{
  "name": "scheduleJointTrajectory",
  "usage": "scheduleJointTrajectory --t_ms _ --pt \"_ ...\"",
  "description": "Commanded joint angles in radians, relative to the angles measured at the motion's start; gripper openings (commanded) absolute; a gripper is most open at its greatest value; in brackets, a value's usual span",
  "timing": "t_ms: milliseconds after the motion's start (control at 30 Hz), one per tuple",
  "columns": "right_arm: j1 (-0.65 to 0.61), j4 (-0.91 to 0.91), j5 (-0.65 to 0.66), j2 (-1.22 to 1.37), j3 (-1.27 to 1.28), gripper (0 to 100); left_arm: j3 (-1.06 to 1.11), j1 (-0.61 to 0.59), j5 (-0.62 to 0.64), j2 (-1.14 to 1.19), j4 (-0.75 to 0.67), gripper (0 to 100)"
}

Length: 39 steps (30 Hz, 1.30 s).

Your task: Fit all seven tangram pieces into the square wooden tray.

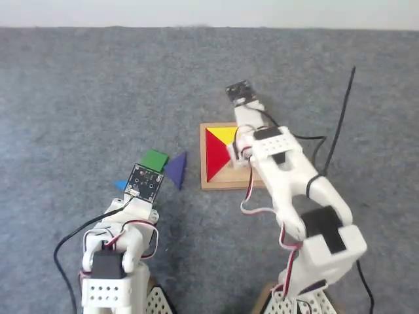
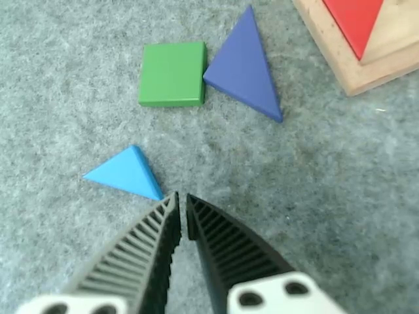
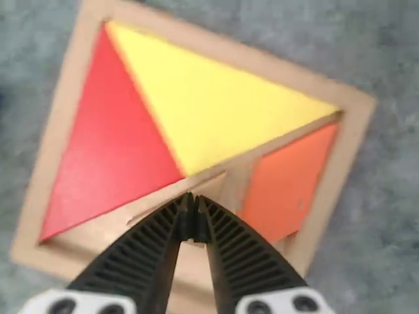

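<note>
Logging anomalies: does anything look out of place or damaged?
Nothing stands out. Red piece, yellow piece, orange piece sit in the tray; green square, dark blue triangle and light blue triangle wait outside.

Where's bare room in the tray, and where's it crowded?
Bare wood in the tray between red triangle, orange piece and rim, at the right gripper. Crowded on the mat: green square touching dark blue triangle, light blue triangle beside the left gripper.

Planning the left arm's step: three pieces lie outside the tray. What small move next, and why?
Probably open the left gripper and shift it over the light blue triangle: its jaws are shut beside that piece, the nearest loose one, and the tray shows bare wood.
</note>
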Motion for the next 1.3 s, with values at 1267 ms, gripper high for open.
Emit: scheduleJointTrajectory --t_ms 1267 --pt "0.019 -0.022 -0.018 -0.101 0.114 0.9 -0.007 -0.005 -0.011 -0.023 0.003 2"
